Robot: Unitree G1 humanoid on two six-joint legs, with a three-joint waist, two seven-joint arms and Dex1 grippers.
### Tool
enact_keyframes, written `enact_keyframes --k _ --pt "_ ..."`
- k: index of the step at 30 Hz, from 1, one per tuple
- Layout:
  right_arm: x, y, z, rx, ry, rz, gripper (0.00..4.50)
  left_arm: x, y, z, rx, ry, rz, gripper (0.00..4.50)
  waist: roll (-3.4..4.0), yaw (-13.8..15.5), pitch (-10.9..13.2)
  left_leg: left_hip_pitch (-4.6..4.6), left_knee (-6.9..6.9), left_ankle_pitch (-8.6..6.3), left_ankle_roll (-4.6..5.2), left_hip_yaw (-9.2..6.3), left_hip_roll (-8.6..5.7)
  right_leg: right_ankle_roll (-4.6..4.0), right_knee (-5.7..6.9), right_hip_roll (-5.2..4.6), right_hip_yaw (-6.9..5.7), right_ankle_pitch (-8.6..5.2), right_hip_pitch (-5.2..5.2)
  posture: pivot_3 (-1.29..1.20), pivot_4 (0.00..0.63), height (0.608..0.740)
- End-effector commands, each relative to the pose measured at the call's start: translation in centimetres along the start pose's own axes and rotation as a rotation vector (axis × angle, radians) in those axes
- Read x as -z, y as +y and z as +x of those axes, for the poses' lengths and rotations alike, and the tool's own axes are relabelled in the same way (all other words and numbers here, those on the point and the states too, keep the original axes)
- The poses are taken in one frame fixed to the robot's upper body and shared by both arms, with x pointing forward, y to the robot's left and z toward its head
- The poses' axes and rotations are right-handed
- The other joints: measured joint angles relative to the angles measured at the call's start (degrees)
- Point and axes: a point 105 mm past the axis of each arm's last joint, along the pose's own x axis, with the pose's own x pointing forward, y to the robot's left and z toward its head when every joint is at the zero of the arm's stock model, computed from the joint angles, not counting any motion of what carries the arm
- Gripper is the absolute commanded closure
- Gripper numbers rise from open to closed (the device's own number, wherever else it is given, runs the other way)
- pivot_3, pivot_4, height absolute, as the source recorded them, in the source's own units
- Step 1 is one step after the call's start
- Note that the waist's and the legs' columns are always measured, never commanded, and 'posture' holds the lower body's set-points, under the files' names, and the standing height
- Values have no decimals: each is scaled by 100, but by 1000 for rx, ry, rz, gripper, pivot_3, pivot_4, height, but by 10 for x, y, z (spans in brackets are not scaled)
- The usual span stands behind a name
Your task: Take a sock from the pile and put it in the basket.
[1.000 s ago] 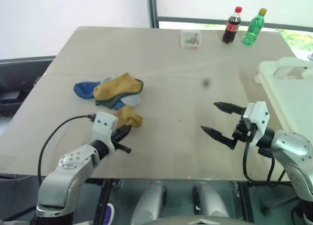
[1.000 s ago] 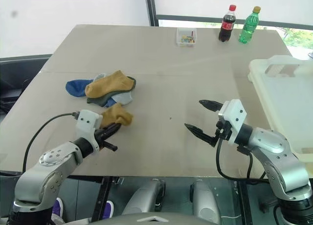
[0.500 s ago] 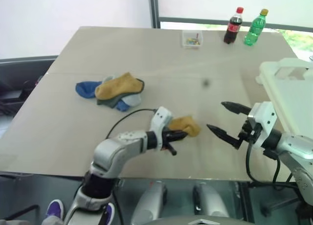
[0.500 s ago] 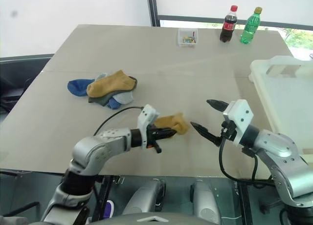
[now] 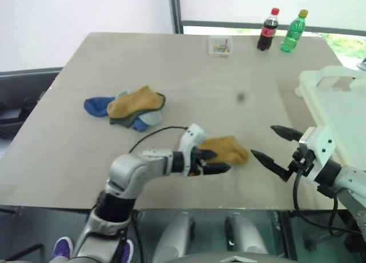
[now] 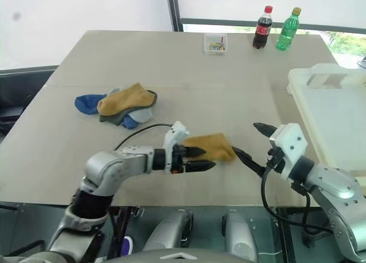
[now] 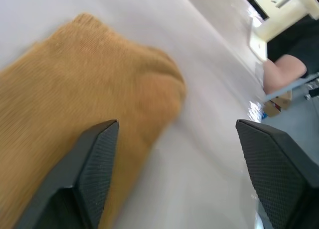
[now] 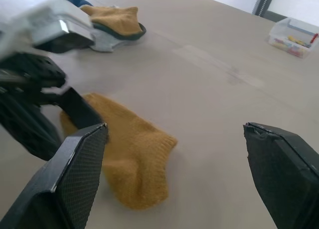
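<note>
Two grippers face each other over your table [image 5: 68, 143] in the left eye view: your left gripper [image 5: 216, 162] has its fingers parted beside a mustard sock [image 5: 226, 149] lying flat, and your right gripper [image 5: 275, 147] is spread wide just beyond it. Your pile [image 5: 127, 105] sits well back on the left, the cream basket [image 5: 320, 86] at the right edge.

Left wrist view: black fingers [image 7: 92, 164] stand apart, the sock [image 7: 75, 124] lying by one.

Right wrist view: wide-set fingers [image 8: 75, 174] frame the sock [image 8: 127, 154], with a clear box [image 8: 294, 36] far off.
</note>
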Motion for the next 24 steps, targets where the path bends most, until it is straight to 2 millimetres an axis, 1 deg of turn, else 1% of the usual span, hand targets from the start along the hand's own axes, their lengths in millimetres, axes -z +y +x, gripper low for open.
enact_keyframes --k 1,4,6,8,10,11,14,16,17,18,19,21,24 --pt "-1 3 6 46 25 -61 0 -14 -13 -26 46 -100 78 797 0 1 0 0 0 0 0 0 0 0 0 -1 0 0 0 0 150 740" --pt "12 4 23 29 47 39 0 -17 6 -45 -102 -174 167 797 -1 3 -1 0 1 0 0 2 -2 -4 -3 -18 3 -2 1 0 150 740" --pt "24 -1 35 57 72 74 0 -18 18 -50 -185 -190 180 797 -2 8 -1 2 2 0 0 2 -2 -11 -4 -28 2 -5 3 0 150 740" --pt "31 -1 46 48 77 84 0 -22 27 -50 -249 -239 165 797 -2 55 -1 6 2 0 0 3 -3 -23 -3 -27 1 -12 6 0 150 740" --pt "37 2 54 39 90 99 0 -20 37 -48 -324 -232 151 797 -2 91 -1 4 2 0 0 2 -8 -18 -3 -18 -1 -9 5 0 150 740" --pt "42 3 57 36 103 114 0 -17 41 -46 -350 -223 148 797 -2 85 -1 2 2 0 0 0 -9 -1 -4 -11 -2 1 4 0 150 740" --pt "58 8 61 28 145 147 0 -12 45 -38 -372 -232 138 797 -2 86 -1 -1 -1 0 0 0 -10 0 -5 -8 0 1 0 0 150 740" --pt "70 7 61 40 179 134 582 -6 53 -29 -399 -210 116 737 -2 85 -1 -2 -2 0 0 0 -11 0 -7 -9 -1 2 0 0 150 740" --pt "74 6 60 43 192 128 941 -3 55 -24 -403 -197 108 999 -2 84 -1 -1 -2 0 0 1 -12 1 -7 -9 0 2 1 0 150 740" --pt "78 5 60 49 202 116 1406 0 56 -18 -395 -180 105 1278 -1 88 -2 -1 -2 0 0 1 -13 1 -6 -9 0 2 1 0 150 740" --pt "78 5 60 46 201 109 1926 1 54 -13 -380 -168 107 1621 0 90 -5 4 -2 0 0 1 -14 1 -6 -9 -1 2 4 0 150 740" --pt "76 5 59 41 193 103 2872 2 53 -7 -364 -159 108 2503 -1 85 -5 13 -2 0 0 2 -13 1 -4 -8 0 2 12 0 150 740" --pt "70 7 55 30 177 97 4339 3 50 -8 -337 -162 100 3965 0 75 -5 32 -2 0 1 2 -13 1 -4 -7 1 1 30 0 150 740"
